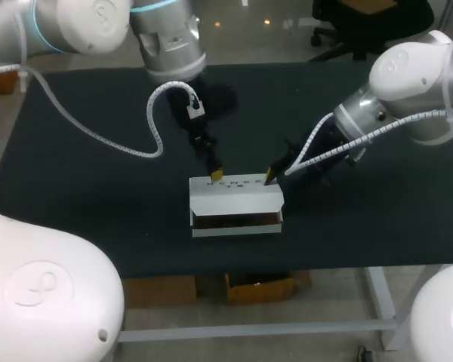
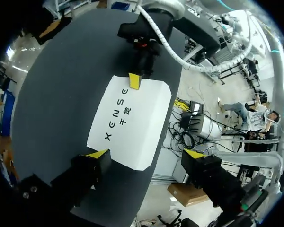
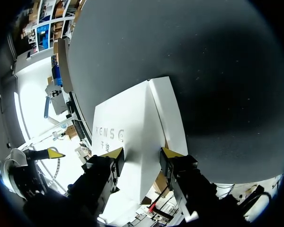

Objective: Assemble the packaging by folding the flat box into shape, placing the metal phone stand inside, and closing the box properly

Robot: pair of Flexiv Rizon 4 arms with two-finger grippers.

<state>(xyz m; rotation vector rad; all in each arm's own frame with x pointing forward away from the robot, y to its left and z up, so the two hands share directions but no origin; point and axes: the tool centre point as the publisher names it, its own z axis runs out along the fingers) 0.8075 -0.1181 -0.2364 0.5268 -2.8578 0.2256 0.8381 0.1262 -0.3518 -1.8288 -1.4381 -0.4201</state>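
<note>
Closest to the right wrist camera, the right gripper (image 3: 142, 152) is seen with its fingers apart, their yellow tips set down on the top of the white box (image 3: 132, 123), one on each side of a fold line. The left gripper (image 2: 146, 153) is spread wide. Both fingertips are held in the air, clear of the box.

Dark print (image 2: 119, 116) is seen across the lid: a row of capital letters with smaller characters beside it. It is not read off.

From above, the box is found near the middle of the black table (image 1: 75, 211), with its folded shape standing and a dark slot left open along its 6 o'clock side. What lies inside cannot be made out.

The left arm (image 1: 166, 45) is brought in from 11 o'clock and angled down toward the box's 12 o'clock edge. A white coiled cable (image 1: 98, 136) is looped beside it.

The right arm (image 1: 408, 75) is brought in from 2 o'clock, with its gripper at the box's 1 o'clock corner.
</note>
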